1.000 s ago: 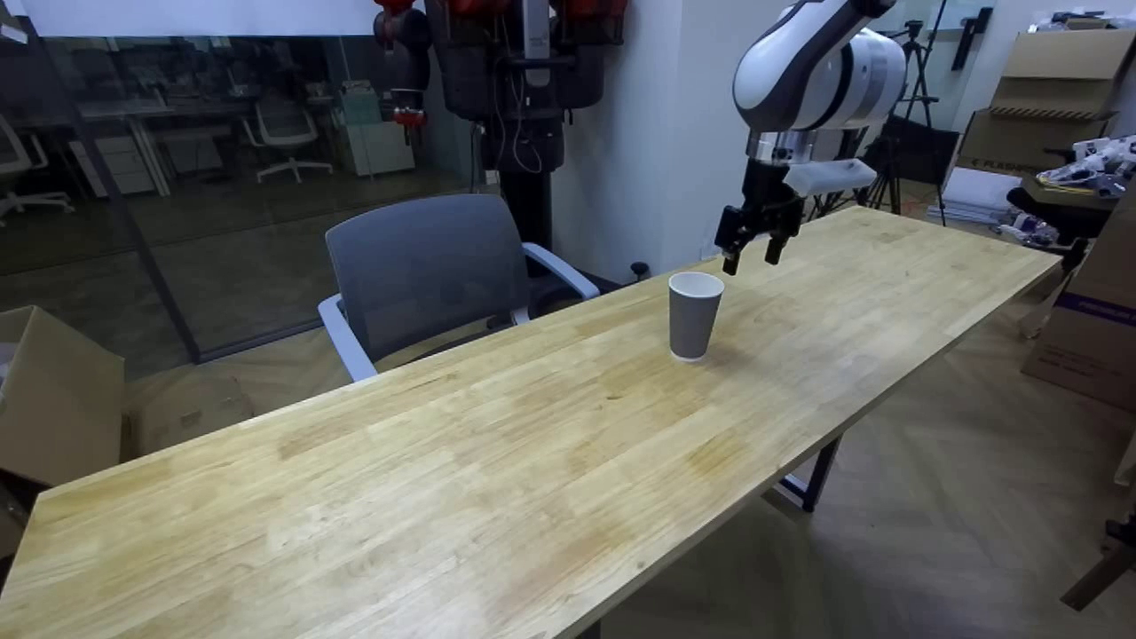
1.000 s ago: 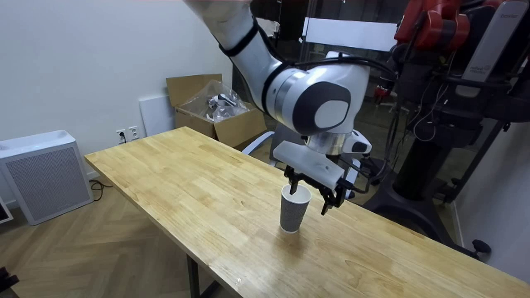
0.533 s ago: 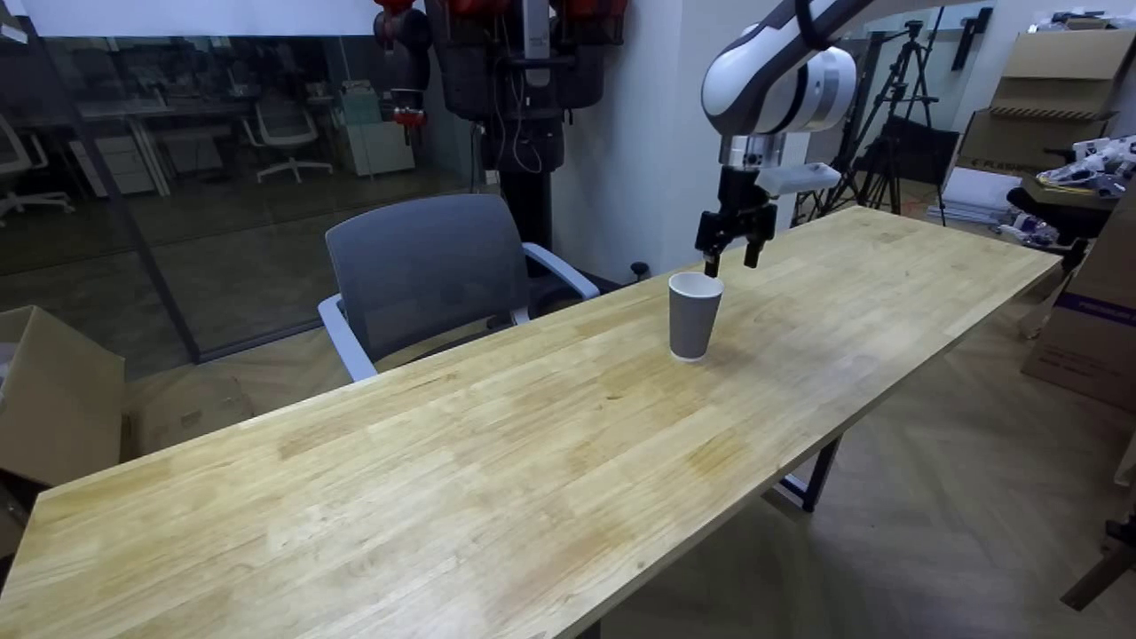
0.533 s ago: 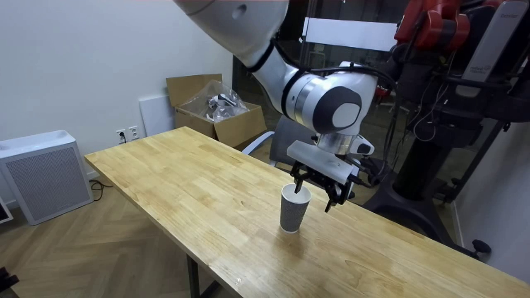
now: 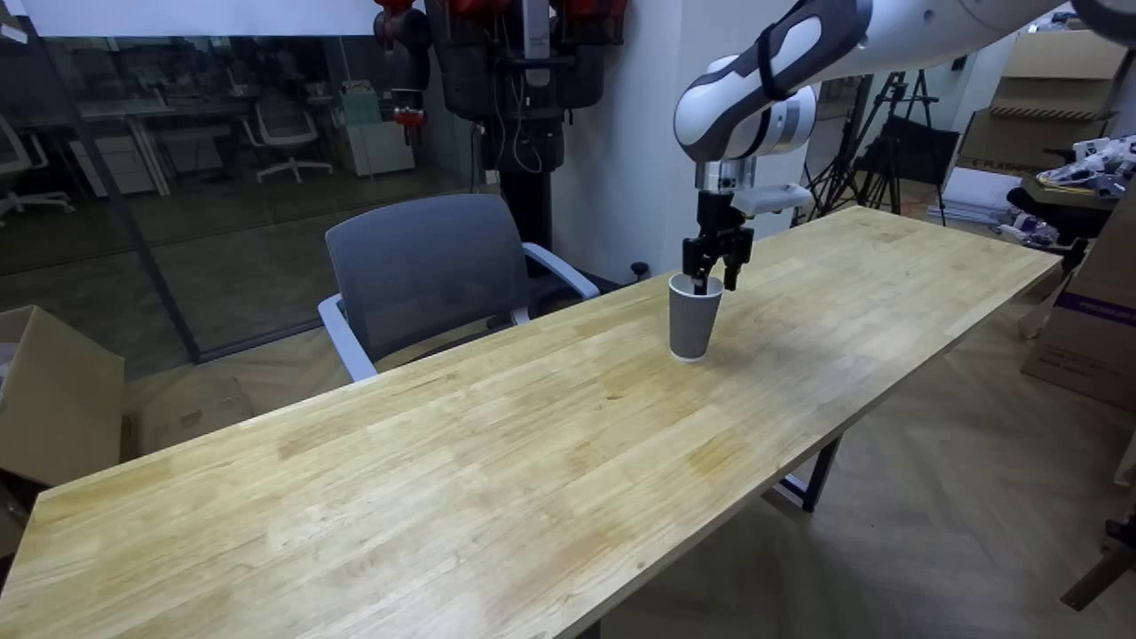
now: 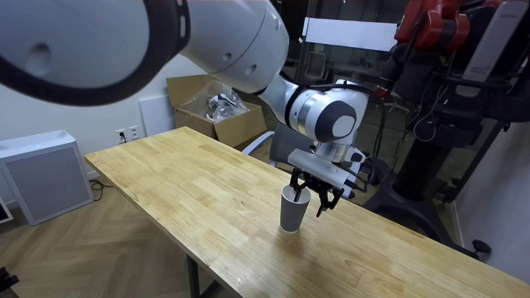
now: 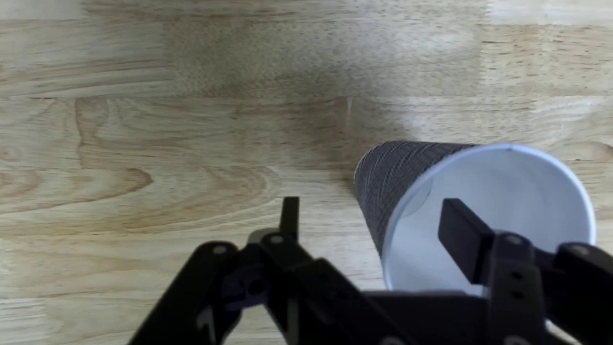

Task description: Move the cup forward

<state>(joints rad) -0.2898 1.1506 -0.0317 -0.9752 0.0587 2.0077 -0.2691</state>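
Standing upright on a long, pale wooden counter [image 6: 165,161] is a light-rimmed, tapered, textured grey cup [image 6: 293,215]. The black, jointed fingers [image 7: 289,215] are spread wide apart, one in or just over the cup's mouth, its mate outside the wall; whether either one actually touches the cup, I cannot tell. In an exterior view, a grey, pale-armed chair [image 5: 430,266] stands beside the counter's long edge.
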